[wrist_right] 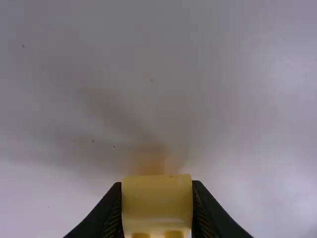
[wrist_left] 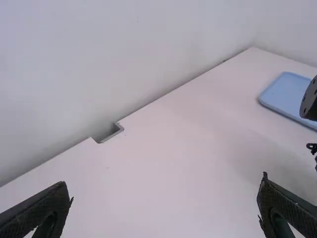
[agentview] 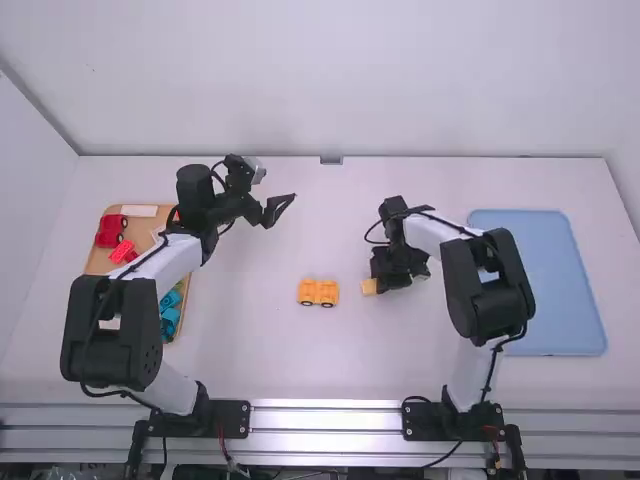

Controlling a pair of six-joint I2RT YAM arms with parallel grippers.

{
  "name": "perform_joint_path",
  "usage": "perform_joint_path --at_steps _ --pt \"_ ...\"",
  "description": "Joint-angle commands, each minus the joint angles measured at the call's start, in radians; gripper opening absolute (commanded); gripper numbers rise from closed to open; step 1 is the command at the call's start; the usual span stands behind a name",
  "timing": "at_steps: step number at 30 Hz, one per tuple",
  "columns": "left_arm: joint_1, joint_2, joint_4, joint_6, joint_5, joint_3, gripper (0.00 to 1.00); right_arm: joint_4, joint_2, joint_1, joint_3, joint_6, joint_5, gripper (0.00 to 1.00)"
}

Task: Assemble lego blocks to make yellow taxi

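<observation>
In the high view a yellow-orange block piece with dark wheels (agentview: 319, 292) stands on the middle of the table. Just right of it, my right gripper (agentview: 378, 284) holds a pale yellow block (agentview: 369, 287), with a gap between the two pieces. The right wrist view has the same block (wrist_right: 157, 207) squeezed between both fingers of my right gripper (wrist_right: 157, 191), over the table surface. Farther up the table on the left, my left gripper (agentview: 279, 207) is open. Bare table lies between its fingers in the left wrist view, where my left gripper (wrist_left: 162, 198) holds nothing.
An orange-brown tray (agentview: 98, 262) at the left, partly under the left arm, holds a red wheeled piece (agentview: 110, 230), a red brick (agentview: 123, 252) and blue pieces (agentview: 170, 312). A blue tray (agentview: 560, 290) lies at the right, beside the right arm.
</observation>
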Motion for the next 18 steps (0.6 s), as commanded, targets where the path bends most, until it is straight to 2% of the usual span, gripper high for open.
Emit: perform_joint_path --at_steps 1,8,14,16,18 --pt "0.002 -0.002 0.000 -0.007 0.015 0.003 0.99 -0.005 -0.016 0.020 -0.010 0.072 0.037 0.00" --pt "0.007 -0.002 -0.005 -0.007 0.016 0.003 0.99 -0.003 -0.017 0.022 -0.010 0.069 0.032 0.00" --pt "0.007 -0.002 -0.010 -0.007 0.018 0.003 0.99 -0.002 -0.016 0.022 -0.010 0.062 0.024 0.05" --pt "0.002 -0.002 -0.011 -0.007 0.019 0.003 0.99 -0.002 -0.016 0.022 -0.010 0.062 0.026 0.08" --pt "0.007 -0.002 -0.011 -0.006 0.018 0.003 0.99 -0.002 -0.016 0.022 -0.010 0.061 0.026 0.18"
